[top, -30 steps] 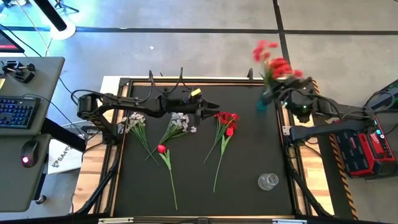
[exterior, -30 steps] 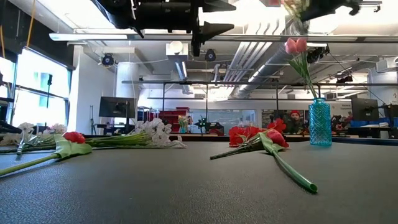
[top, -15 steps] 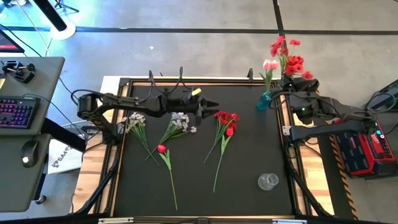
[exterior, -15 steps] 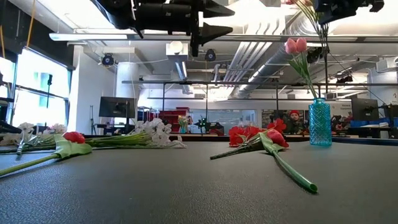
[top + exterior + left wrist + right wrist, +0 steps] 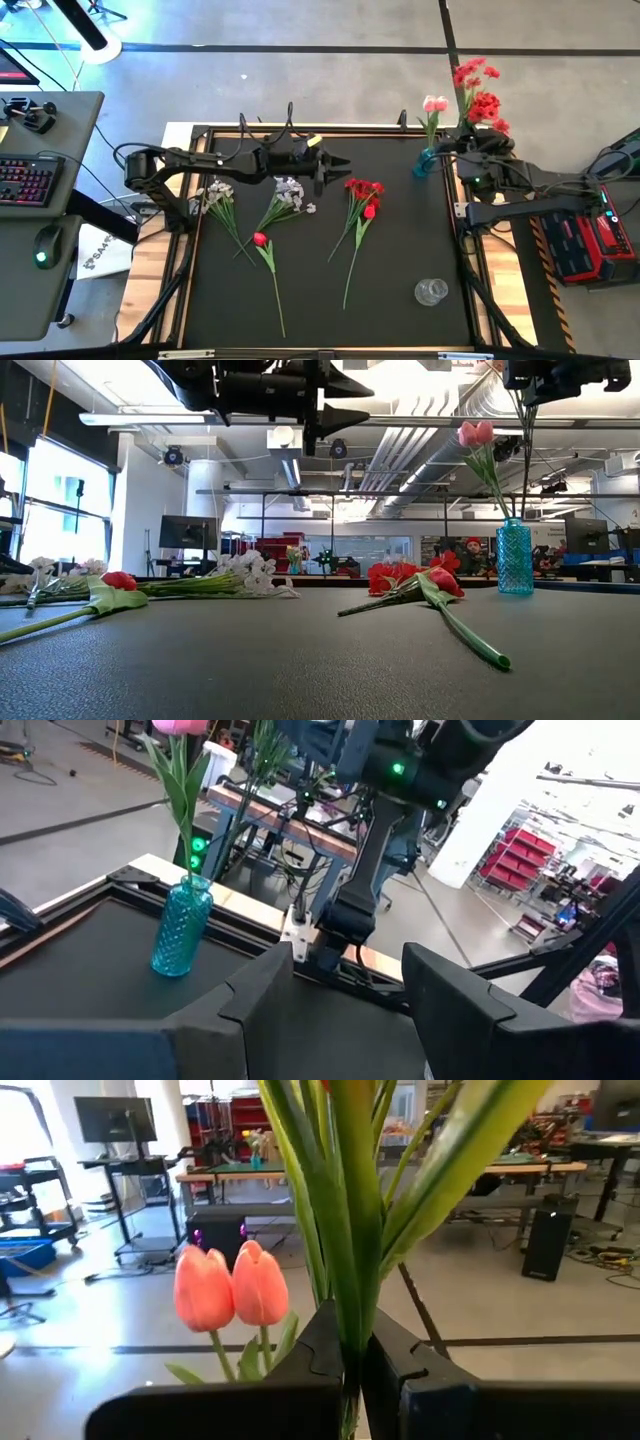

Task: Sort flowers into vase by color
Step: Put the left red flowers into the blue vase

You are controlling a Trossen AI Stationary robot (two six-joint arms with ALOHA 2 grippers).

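Note:
My right gripper point(image 5: 468, 143) is shut on a red blossom cluster flower point(image 5: 480, 95), held high over the teal vase point(image 5: 427, 162) at the table's far right. The vase holds a pink tulip point(image 5: 434, 103). In the low view the flower's stem point(image 5: 524, 460) runs straight down to the vase's mouth point(image 5: 515, 522). My left gripper point(image 5: 340, 163) is open and empty above the table's far middle. More red flowers point(image 5: 362, 195), a red bud point(image 5: 260, 239) and white sprays point(image 5: 290, 195) point(image 5: 218, 192) lie flat on the mat. My right gripper pinches the flower's green stem and leaves point(image 5: 355, 1320) between its two fingers, below the blossoms. The fingers lie across the stem. The flower stands upright, blossoms up, its lower stem point(image 5: 523, 490) hanging toward the vase; whether the end is inside, I cannot tell.
A clear glass vase point(image 5: 431, 291) stands near the table's near right. The black mat point(image 5: 400, 250) has bare room between the flowers and the near edge. A desk with a keyboard point(image 5: 20, 180) is off the table's left.
My right gripper has carried the red blossom cluster flower toward the table's right edge and turned it upright. The blossoms now stand to the right of the pink tulip, and the stem hangs straight above the teal vase.

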